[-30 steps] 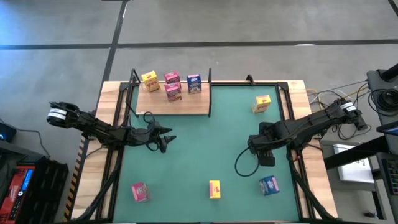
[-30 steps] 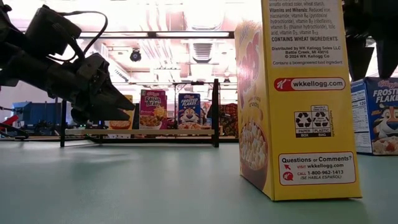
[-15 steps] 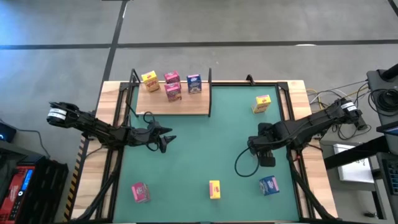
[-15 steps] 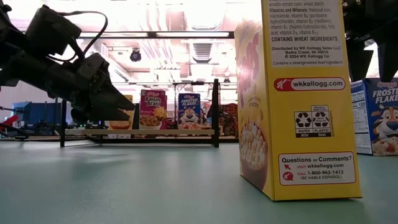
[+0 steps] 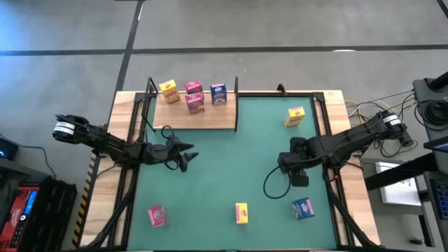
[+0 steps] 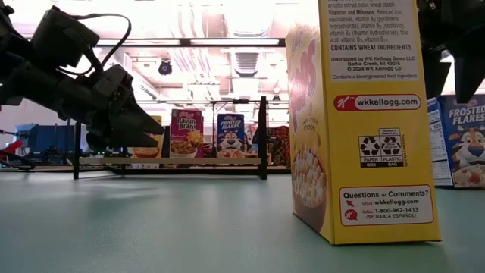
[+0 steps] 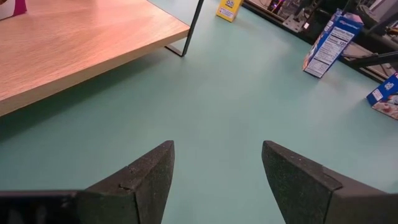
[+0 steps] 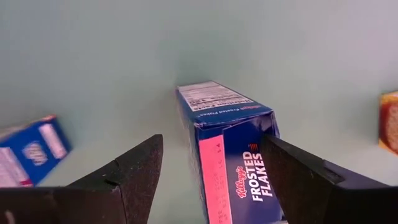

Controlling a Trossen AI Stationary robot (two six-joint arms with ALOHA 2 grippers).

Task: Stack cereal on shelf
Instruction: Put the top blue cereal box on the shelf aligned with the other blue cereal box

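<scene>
Right claw [image 5: 299, 182] hangs over the near right part of the bench [image 5: 231, 175], fingers spread wide, released, gripping nothing; in the right wrist view a blue Frosted Flakes box [image 8: 233, 152] stands upright on the green mat between the two fingers [image 8: 134, 174], not visibly touched by either. In the high view that blue box is hidden under the claw; a second blue box [image 5: 302, 208] sits near the front right edge. Left claw [image 5: 186, 158] waits over the left middle of the mat, fingers parted and empty, pointing toward the centre, just in front of the shelf [image 5: 203, 117]. The shelf, a pale wooden board with black uprights, stands at the back left and carries four boxes: yellow [image 5: 168, 90], pink [image 5: 193, 87], a second pink [image 5: 195, 103] in front of it, blue [image 5: 218, 94]. Loose cereal elsewhere: yellow box [image 5: 295, 116] back right, yellow box [image 5: 241, 213] front centre, pink box [image 5: 157, 215] front left.
</scene>
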